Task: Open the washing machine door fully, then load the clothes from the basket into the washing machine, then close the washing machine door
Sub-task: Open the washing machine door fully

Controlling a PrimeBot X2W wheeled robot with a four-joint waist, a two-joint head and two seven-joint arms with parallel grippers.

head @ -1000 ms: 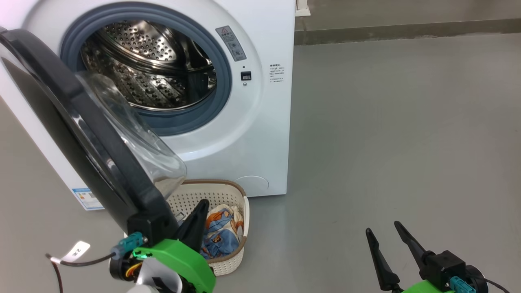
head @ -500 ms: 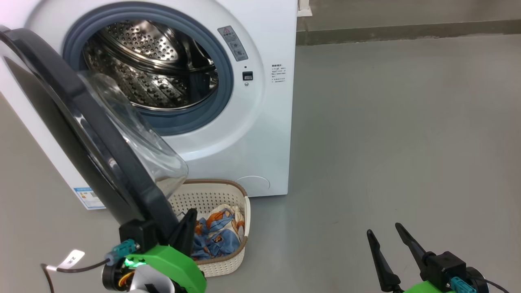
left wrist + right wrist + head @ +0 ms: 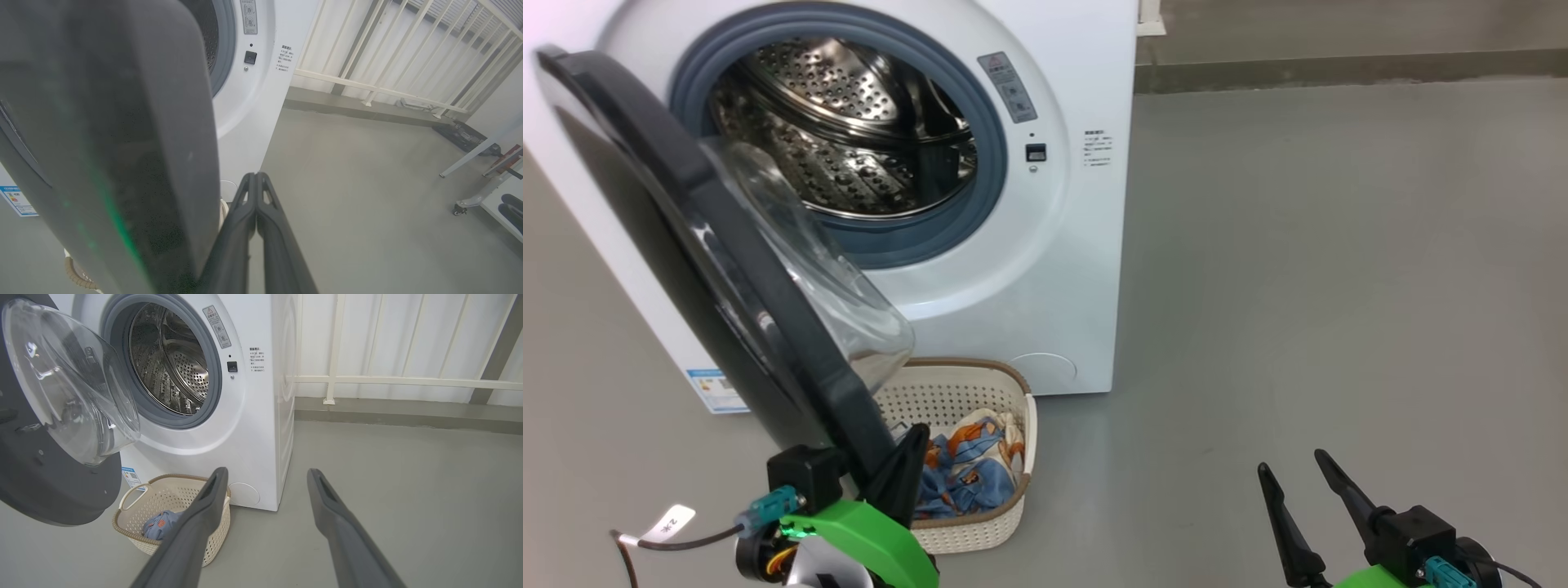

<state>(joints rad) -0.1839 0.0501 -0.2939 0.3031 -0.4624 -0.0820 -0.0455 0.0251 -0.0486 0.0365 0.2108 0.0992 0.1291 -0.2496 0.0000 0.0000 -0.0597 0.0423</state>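
The washing machine door (image 3: pixel 727 269) is open only part way. It hangs out over the left side of the basket (image 3: pixel 1023 425). The basket sits on the floor just in front of the washing machine (image 3: pixel 1086 261), with blue and orange clothes (image 3: pixel 968 469) inside.

The left gripper (image 3: pixel 255 179) has its fingers pressed tight together and holds nothing. It is right at the door's near edge and looks like it touches it. That edge is smooth, so the fingers could slip off and the door could swing back. The gripper is also very near the basket and could bump it or push it away.

The right gripper (image 3: pixel 265 473) is spread wide and empty, low on the right, well apart from everything. If it reaches for the clothes now, it could hit the door's big glass bowl.

I see no brand name. A grey sticker (image 3: pixel 1011 86) right of the drum (image 3: pixel 849 139) shows a red warning triangle. The small black print (image 3: pixel 1097 148) and the blue label (image 3: pixel 712 390) are too tiny to read. A white tag (image 3: pixel 668 523) shows a 2.
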